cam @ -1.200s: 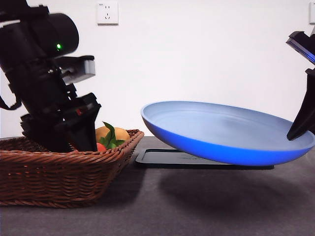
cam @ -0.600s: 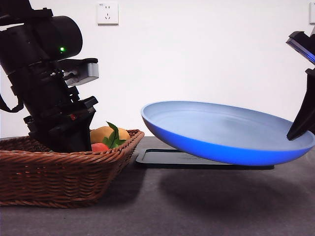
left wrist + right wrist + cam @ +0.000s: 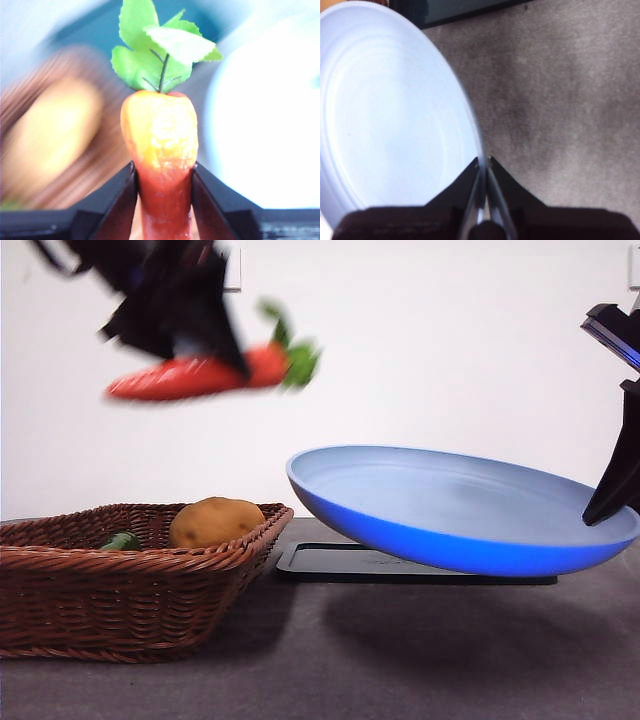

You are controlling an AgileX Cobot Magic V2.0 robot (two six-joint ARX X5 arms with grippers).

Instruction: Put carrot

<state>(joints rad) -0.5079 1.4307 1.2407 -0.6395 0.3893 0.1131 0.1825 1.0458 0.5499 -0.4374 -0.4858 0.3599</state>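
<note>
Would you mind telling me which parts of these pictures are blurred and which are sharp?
Front view: the left gripper and the carrot are motion-smeared; basket and plate are sharp. Left wrist view: carrot fairly clear, background blurred and washed out. Right wrist view: mostly sharp, plate rim slightly soft.

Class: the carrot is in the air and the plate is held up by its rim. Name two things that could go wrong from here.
1. The left gripper pinches only the carrot near its narrow part; the glossy, tapered body might slip out mid-swing.
2. The right gripper holds the tilted blue plate by one edge above the table; a dropped carrot could roll off or tip it.
</note>
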